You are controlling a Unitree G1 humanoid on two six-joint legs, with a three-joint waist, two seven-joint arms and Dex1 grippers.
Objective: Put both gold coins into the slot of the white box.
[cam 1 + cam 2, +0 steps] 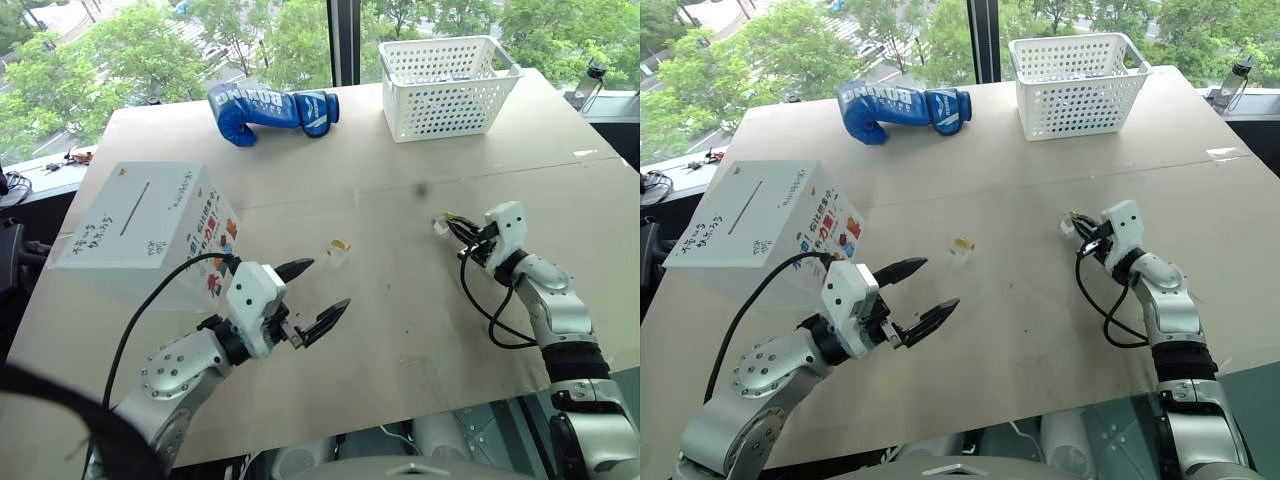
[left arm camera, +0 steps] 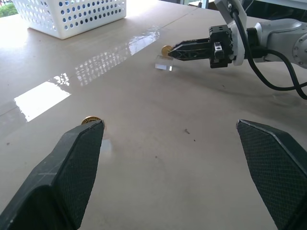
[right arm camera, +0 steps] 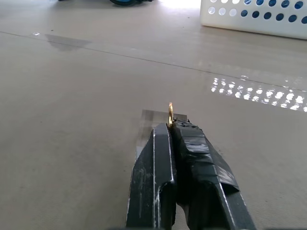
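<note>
The white box (image 1: 105, 245) stands at the table's left, its thin dark slot (image 1: 135, 208) in the top face. My right gripper (image 3: 171, 126) is shut on one gold coin (image 3: 170, 112), held upright on edge just over a small clear block (image 3: 152, 120) right of the table's middle. The other gold coin (image 2: 90, 120) rests on a second clear block (image 1: 340, 248) at mid-table. My left gripper (image 1: 328, 284) hangs open with nothing between its fingers, near the box's front corner and just short of that coin. In the left wrist view one finger (image 2: 67, 172) partly hides that coin.
A white perforated basket (image 1: 445, 85) stands at the back right. A blue boxing glove (image 1: 270, 110) lies at the back centre. The table's front edge (image 1: 400, 415) runs close under both arms. A black cable (image 1: 480, 300) loops beside my right forearm.
</note>
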